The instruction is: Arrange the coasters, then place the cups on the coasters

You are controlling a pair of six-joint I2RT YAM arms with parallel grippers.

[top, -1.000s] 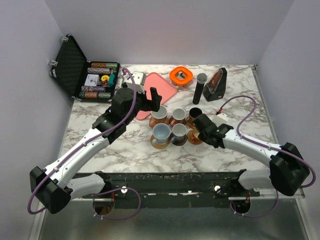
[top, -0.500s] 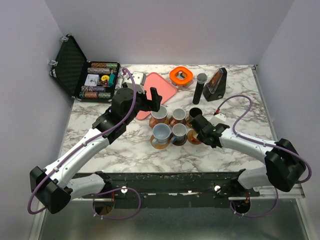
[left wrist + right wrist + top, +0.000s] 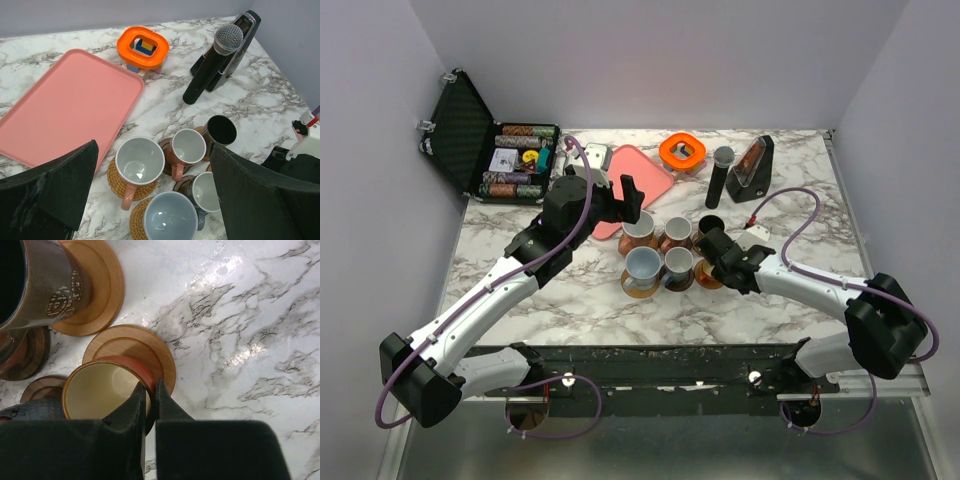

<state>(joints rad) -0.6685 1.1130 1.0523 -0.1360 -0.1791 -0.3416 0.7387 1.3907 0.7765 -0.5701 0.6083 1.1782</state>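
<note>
While the right hand pinches its rim, the copper-orange cup sits over a tan coaster.

Marble table (grey-veined), pale lilac walls

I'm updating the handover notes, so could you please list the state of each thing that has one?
left gripper: open, empty
right gripper: shut on small orange cup
small orange cup: upright, over a tan coaster
black cup: upright on second tan coaster
pale blue cup: upright on woven coaster
chip case: lid open
pink tray: empty
</note>
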